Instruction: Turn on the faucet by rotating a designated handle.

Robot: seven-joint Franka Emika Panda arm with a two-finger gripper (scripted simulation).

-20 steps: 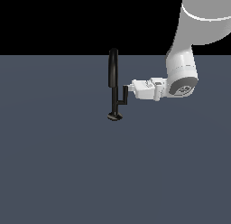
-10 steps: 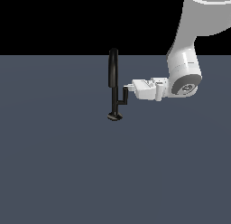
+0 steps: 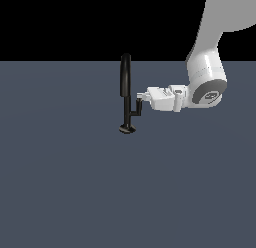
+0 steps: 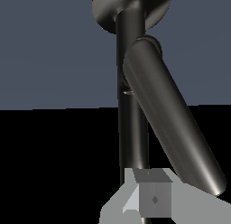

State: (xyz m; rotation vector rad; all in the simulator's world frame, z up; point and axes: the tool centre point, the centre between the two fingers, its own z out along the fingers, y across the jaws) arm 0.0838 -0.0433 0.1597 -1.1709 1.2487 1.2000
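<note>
Although the arm has barely shifted over the last second, the wrist has swung slightly toward the exterior view's right and the gripper's tip still touches the upright tip of the handle (image 3: 135, 108), the short L-shaped lever branching off the stem of the faucet (image 3: 126, 92). The faucet stands on its small round base on the desk (image 3: 75, 182), near the middle of the exterior view. The lever's angle looks much as it did, so the turning seems only just begun, if at all.

From outside, the contact is visible but the fingers merge into one pale shape, so whether they are spread or closed cannot be told. The wrist view shows one grey fingertip (image 4: 153, 198) close against the dark stem (image 4: 133, 128), with a thick tilted bar beside it.
</note>
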